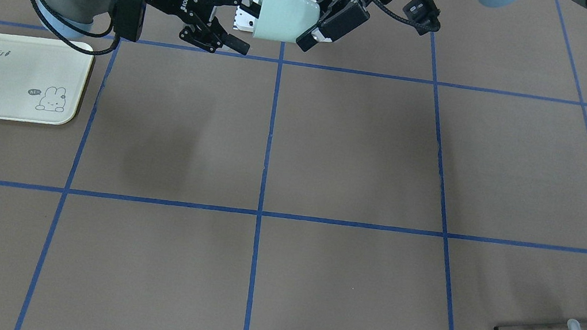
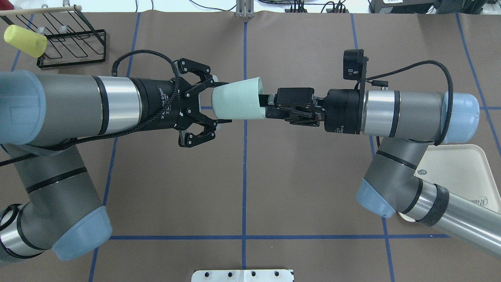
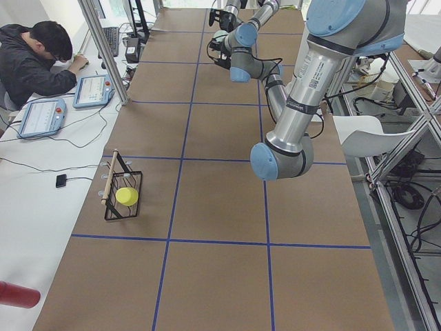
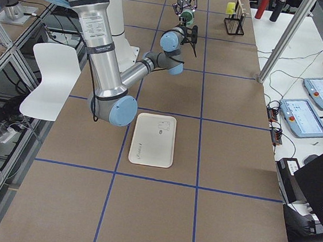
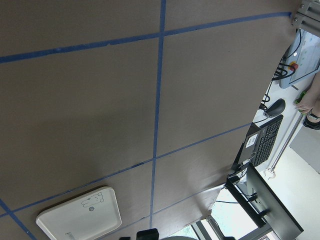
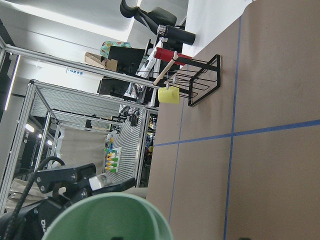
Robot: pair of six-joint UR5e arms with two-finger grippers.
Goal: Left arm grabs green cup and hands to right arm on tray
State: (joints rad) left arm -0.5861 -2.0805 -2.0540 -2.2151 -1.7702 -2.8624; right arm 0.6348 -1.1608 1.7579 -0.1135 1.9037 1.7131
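Seen from behind the robot, the green cup (image 2: 236,98) hangs on its side in the air above the surface (image 2: 305,188). It sits a little toward 12 o'clock from the middle, with its narrow base pointing to 9 o'clock and its rim to 3 o'clock. The left tool (image 2: 221,102) is part-way closed, its two fingers pressed on either side of the base and carrying the cup. The right tool (image 2: 268,105) is spread apart and grips nothing: one finger reaches inside the rim, the other sits outside it. The tray (image 2: 462,168) lies at 4 o'clock, partly under the right arm. At 11 o'clock a wire rack (image 2: 72,43) holds a yellow cup (image 2: 25,40).
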